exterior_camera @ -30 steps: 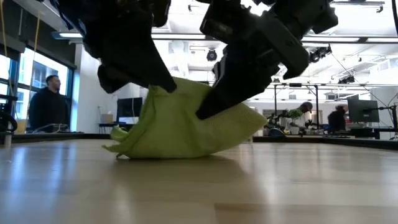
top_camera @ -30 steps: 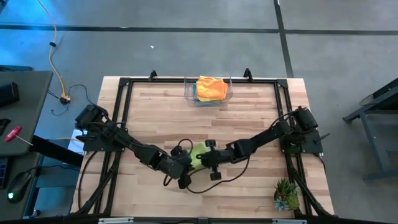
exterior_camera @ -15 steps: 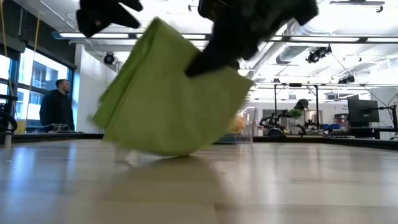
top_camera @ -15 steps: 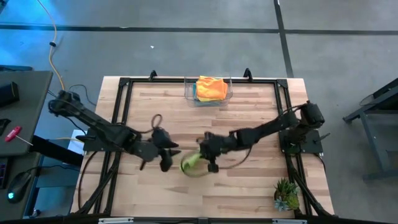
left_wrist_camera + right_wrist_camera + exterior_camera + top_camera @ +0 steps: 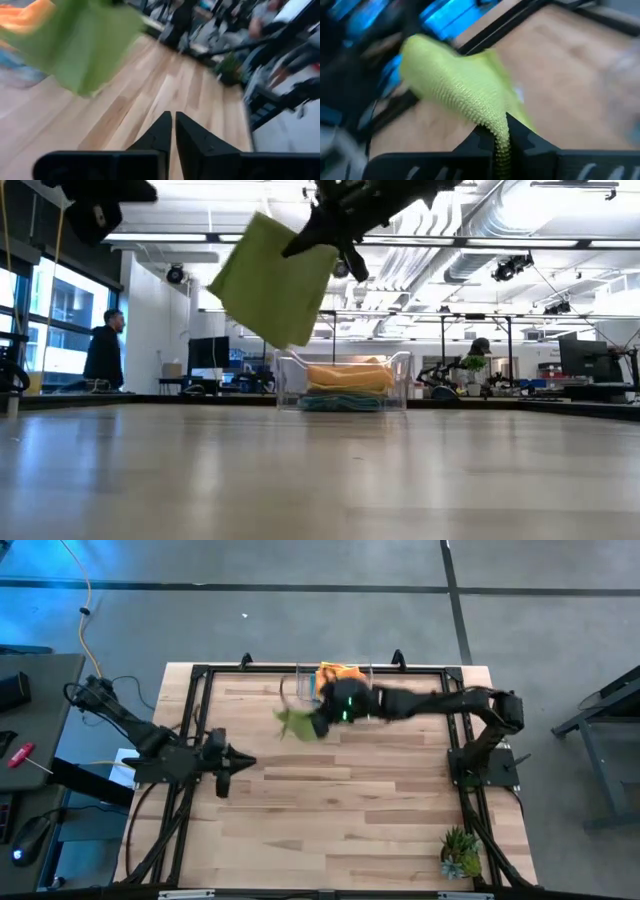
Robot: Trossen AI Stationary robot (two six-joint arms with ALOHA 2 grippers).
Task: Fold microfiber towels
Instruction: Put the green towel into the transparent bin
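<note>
hanging in the air above the far half of the wooden bench (image 5: 330, 810), a lime green towel (image 5: 293, 721) is pinched by one edge in the right gripper (image 5: 318, 724), whose fingers are closed tight on the cloth. the right arm stretches across the back of the bench, and the towel dangles clear of the surface, just in front of and to the left of a clear plastic bin (image 5: 306, 688) at the far edge. inside the bin lie an orange towel (image 5: 345, 376) on top and a teal blue towel (image 5: 340, 403) beneath it. the left gripper (image 5: 243, 762) is raised high over the left side of the bench, well apart from the green towel, its two dark fingers (image 5: 161, 136) pressed together and holding nothing. a small green spiky plant (image 5: 460, 852) stands at the near right corner. in the low view, a person (image 5: 104, 351) stands in the room beyond.
</note>
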